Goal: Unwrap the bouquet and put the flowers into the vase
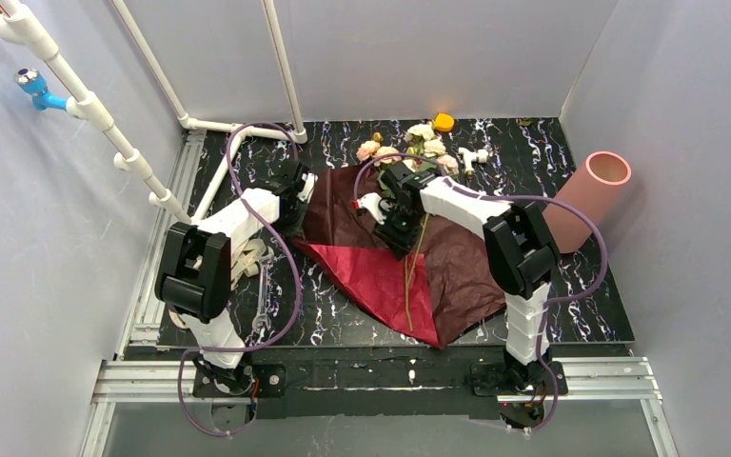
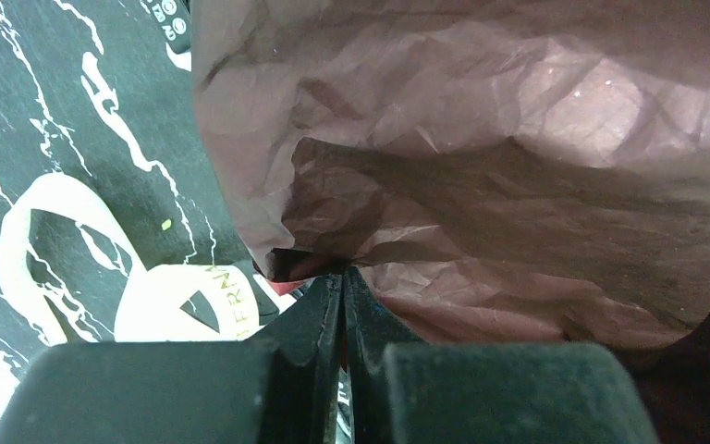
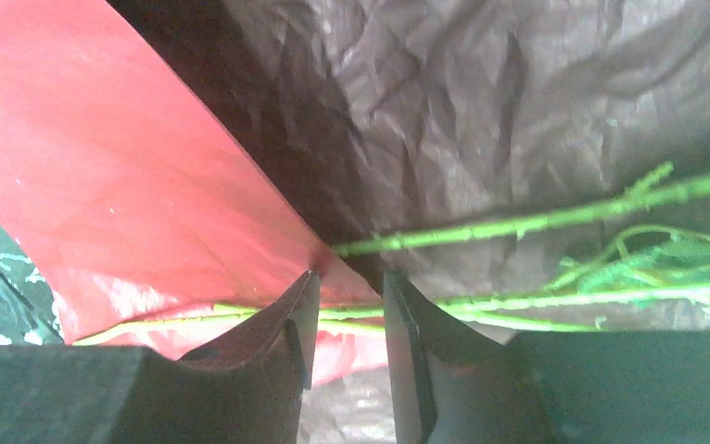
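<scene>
The dark maroon wrapping paper (image 1: 457,267) lies spread open on the black marbled table, with its red side (image 1: 371,276) showing only on a folded flap near me. The flowers (image 1: 425,145), cream and pink roses, rest at its far edge, and their long green stems (image 1: 409,286) run toward me across the paper. My left gripper (image 1: 297,190) (image 2: 344,273) is shut on the paper's (image 2: 518,139) left edge. My right gripper (image 1: 402,238) (image 3: 347,277) hovers open just over the stems (image 3: 536,222), which cross under its fingertips. The salmon-pink vase (image 1: 585,200) leans at the right wall, its mouth up.
A white pipe frame (image 1: 86,105) runs along the left and back. A small orange object (image 1: 444,122) lies behind the flowers, and a white pipe fitting (image 1: 474,155) to their right. A beige printed ribbon (image 2: 180,301) lies on the table by my left gripper. Grey walls close in on three sides.
</scene>
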You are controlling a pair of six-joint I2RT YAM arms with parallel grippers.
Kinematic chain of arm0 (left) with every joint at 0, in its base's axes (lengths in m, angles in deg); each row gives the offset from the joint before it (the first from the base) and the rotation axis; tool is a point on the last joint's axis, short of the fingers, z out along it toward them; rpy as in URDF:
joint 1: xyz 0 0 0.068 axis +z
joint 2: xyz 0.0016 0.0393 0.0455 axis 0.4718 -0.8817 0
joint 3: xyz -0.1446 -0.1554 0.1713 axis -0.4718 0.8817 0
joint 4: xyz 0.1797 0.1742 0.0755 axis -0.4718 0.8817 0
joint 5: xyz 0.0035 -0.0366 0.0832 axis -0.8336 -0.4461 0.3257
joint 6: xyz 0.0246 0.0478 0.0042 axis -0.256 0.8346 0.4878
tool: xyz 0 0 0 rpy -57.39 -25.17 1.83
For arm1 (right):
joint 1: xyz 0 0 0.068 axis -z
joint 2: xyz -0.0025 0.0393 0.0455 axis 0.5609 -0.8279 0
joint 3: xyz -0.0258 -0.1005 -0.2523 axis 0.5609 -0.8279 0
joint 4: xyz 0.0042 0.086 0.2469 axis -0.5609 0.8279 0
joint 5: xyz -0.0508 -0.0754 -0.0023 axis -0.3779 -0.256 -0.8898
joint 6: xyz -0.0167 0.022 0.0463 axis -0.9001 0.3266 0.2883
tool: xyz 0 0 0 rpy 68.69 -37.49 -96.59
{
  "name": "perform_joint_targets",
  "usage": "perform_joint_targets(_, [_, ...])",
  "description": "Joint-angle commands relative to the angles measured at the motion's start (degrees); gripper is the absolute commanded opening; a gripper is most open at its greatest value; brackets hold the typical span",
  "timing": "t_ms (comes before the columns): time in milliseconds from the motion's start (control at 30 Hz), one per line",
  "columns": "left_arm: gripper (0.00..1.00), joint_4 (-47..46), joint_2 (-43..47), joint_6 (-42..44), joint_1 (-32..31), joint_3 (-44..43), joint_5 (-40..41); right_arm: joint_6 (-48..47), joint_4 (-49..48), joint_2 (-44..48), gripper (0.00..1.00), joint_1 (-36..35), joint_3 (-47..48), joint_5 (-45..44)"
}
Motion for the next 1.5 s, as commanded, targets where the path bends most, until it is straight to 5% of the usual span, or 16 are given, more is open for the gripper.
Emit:
perform_joint_targets(0, [0.00,-0.6,-0.1,2.3,0.7,0.1,-0.1,-6.3,7.4,3.5,0.41,2.5,0.8,1.2])
perform_joint_targets(233, [0.07,-1.4,1.0,4.4,1.6,0.0,-1.8,-9.6,12.5,1.4,0.43,5.6,3.6,2.6])
perform_joint_targets(600, [0.94,-5.3,16.1,12.6,2.1,-2.9,-24.8,-7.3,13.4,-0.5,0.43,6.8,7.3,4.7])
perform_joint_targets(733, [0.98,-6.3,19.9,15.8,2.1,-4.3,-34.4,-3.5,13.3,-0.3,0.45,7.0,8.6,6.2])
perform_joint_targets(900, [0.98,-6.2,21.6,21.5,1.7,-2.2,-59.1,4.7,8.9,-0.2,0.54,7.1,7.0,5.0])
perform_joint_targets(1000, [0.96,-6.1,20.9,22.9,-0.9,-0.5,-64.3,7.0,7.8,-1.2,0.51,7.9,7.2,3.1])
perform_joint_targets(1467, [0.96,-5.0,7.7,33.0,-14.9,-1.3,-51.2,8.1,8.7,-7.2,0.50,10.4,9.5,0.6])
